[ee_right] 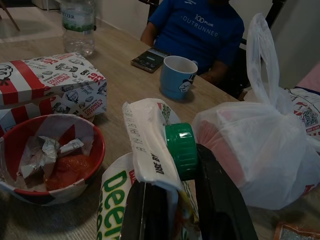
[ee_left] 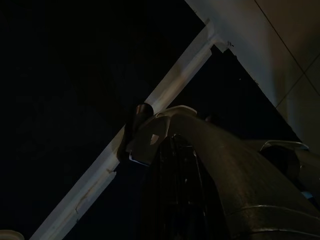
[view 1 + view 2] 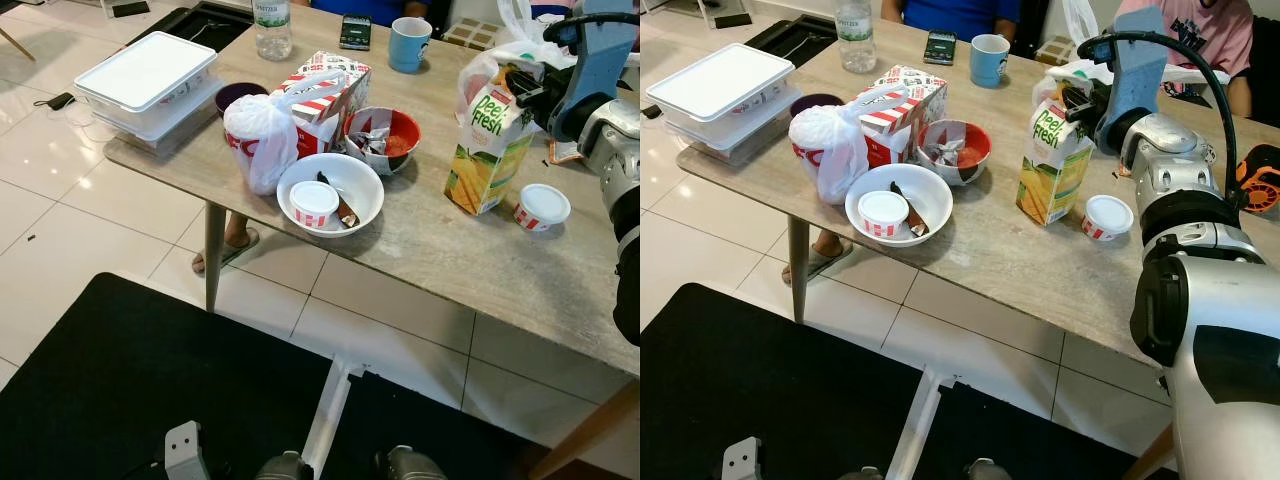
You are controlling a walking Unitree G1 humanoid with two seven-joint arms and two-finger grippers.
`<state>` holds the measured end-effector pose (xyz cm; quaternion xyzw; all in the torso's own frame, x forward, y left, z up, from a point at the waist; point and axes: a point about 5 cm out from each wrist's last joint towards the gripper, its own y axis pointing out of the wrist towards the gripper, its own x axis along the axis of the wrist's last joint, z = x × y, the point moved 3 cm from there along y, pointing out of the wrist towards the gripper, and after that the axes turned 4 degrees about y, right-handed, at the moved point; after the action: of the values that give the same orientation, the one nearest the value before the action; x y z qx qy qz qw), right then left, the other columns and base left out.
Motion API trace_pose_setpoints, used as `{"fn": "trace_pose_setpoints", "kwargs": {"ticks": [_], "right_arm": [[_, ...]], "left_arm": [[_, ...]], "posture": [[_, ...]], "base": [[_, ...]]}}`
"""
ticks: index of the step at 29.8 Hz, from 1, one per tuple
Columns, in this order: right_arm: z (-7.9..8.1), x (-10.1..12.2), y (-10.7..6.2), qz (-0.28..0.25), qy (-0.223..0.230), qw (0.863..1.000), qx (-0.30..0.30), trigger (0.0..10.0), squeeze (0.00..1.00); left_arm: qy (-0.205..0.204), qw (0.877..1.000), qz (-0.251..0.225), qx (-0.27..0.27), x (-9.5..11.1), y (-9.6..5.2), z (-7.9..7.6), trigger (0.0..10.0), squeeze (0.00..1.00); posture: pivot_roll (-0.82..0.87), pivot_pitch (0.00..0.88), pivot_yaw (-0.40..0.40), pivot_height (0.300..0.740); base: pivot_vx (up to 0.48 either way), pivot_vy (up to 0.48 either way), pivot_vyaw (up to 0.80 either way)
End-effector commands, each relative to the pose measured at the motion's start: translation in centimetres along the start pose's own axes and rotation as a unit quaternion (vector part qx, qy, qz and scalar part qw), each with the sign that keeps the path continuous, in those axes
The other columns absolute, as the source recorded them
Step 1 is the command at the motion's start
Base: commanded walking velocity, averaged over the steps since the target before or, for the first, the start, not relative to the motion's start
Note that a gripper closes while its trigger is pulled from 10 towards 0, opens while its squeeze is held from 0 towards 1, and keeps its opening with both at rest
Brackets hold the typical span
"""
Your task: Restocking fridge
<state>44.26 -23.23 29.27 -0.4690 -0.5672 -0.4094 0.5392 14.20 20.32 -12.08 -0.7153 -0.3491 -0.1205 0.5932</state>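
Note:
A Peel Fresh juice carton (image 3: 490,150) with a green cap (image 1: 181,150) stands upright on the right part of the wooden table (image 3: 420,250). My right gripper (image 3: 1080,100) reaches in from the right at the carton's top. In the right wrist view its two black fingers (image 1: 220,200) sit on either side of the folded top ridge, shut on it. My left gripper (image 2: 175,170) hangs idle, low over a dark floor mat.
Near the carton: a small lidded tub (image 3: 542,207), a tied white plastic bag (image 1: 260,145), a red bowl (image 3: 385,135), a white bowl (image 3: 365,175) holding a tub, a striped food box (image 3: 330,90). Farther off stand a blue mug (image 3: 408,43), bottle (image 3: 272,25), white containers (image 3: 150,80). People sit behind the table.

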Motion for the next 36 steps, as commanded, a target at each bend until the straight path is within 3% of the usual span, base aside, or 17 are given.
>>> {"fn": "trace_pose_setpoints", "kwargs": {"ticks": [1, 10, 13, 15, 17, 24, 30, 32, 33, 35, 36], "right_arm": [[-0.6, 0.2, -0.3, -0.008, -0.006, 1.000, -0.006, 0.0, 0.00], [-0.7, 0.0, -0.4, -0.006, -0.016, 1.000, -0.004, 0.0, 0.00], [-0.6, 0.0, -0.5, -0.027, 0.012, 1.000, 0.006, 0.0, 0.00], [-0.3, 0.7, -0.6, -0.081, 0.078, 0.993, 0.035, 0.0, 0.00], [-0.2, 1.0, -0.7, -0.104, 0.103, 0.988, 0.045, 0.0, 0.00], [-0.7, 1.6, -1.4, -0.161, 0.150, 0.974, 0.057, 0.0, 0.00], [-0.7, 1.7, -1.6, -0.170, 0.151, 0.971, 0.068, 0.0, 0.00], [-0.2, 1.8, -1.8, -0.177, 0.144, 0.968, 0.104, 0.0, 0.00], [0.4, 2.0, -2.3, -0.187, 0.131, 0.961, 0.153, 0.0, 0.00], [0.4, 2.0, -2.3, -0.187, 0.131, 0.961, 0.153, 0.0, 0.00], [0.8, 2.0, -2.7, -0.194, 0.118, 0.955, 0.193, 0.0, 0.00]], "left_arm": [[-0.009, 0.998, 0.056, 0.006, -2.9, -0.7, 0.1, 10.0, 0.00], [-0.009, 0.999, 0.051, 0.005, -2.3, -0.4, -0.2, 10.0, 0.00], [-0.010, 0.999, 0.046, 0.002, -1.7, 0.0, -0.6, 10.0, 0.00], [-0.010, 0.999, 0.043, 0.000, -1.3, 0.3, -1.0, 10.0, 0.00], [-0.008, 0.999, 0.042, -0.001, -1.0, 0.4, -1.1, 10.0, 0.00], [-0.006, 1.000, 0.030, 0.007, 0.3, 0.6, -0.4, 10.0, 0.00], [-0.006, 1.000, 0.028, 0.011, 0.6, 0.6, -0.1, 10.0, 0.00], [-0.008, 1.000, 0.026, 0.015, 0.7, 0.6, 0.2, 10.0, 0.00], [-0.011, 0.999, 0.024, 0.020, 0.9, 0.6, 0.4, 10.0, 0.00], [-0.011, 0.999, 0.024, 0.020, 0.9, 0.6, 0.4, 10.0, 0.00], [-0.013, 0.999, 0.023, 0.024, 1.0, 0.5, 0.6, 10.0, 0.00]], "posture": [[0.05, 0.137, -0.091, 0.740], [0.04, 0.109, -0.088, 0.740], [0.04, 0.071, -0.093, 0.740], [0.04, 0.051, -0.087, 0.740], [0.05, 0.033, -0.078, 0.740], [0.05, 0.011, -0.060, 0.740], [0.05, 0.009, -0.057, 0.740], [0.05, 0.001, -0.051, 0.740], [0.05, 0.000, -0.049, 0.740], [0.05, 0.000, -0.049, 0.740], [0.05, 0.000, -0.046, 0.740]], "base": [[0.000, 0.000, 0.00], [0.000, 0.000, 0.00], [0.000, 0.000, 0.00], [0.000, 0.000, 0.00], [0.000, 0.000, 0.00], [0.000, 0.000, 0.00], [0.000, 0.000, 0.00], [0.000, 0.000, 0.00], [0.000, 0.000, 0.00], [0.000, 0.000, 0.00], [0.000, 0.000, 0.00]]}}
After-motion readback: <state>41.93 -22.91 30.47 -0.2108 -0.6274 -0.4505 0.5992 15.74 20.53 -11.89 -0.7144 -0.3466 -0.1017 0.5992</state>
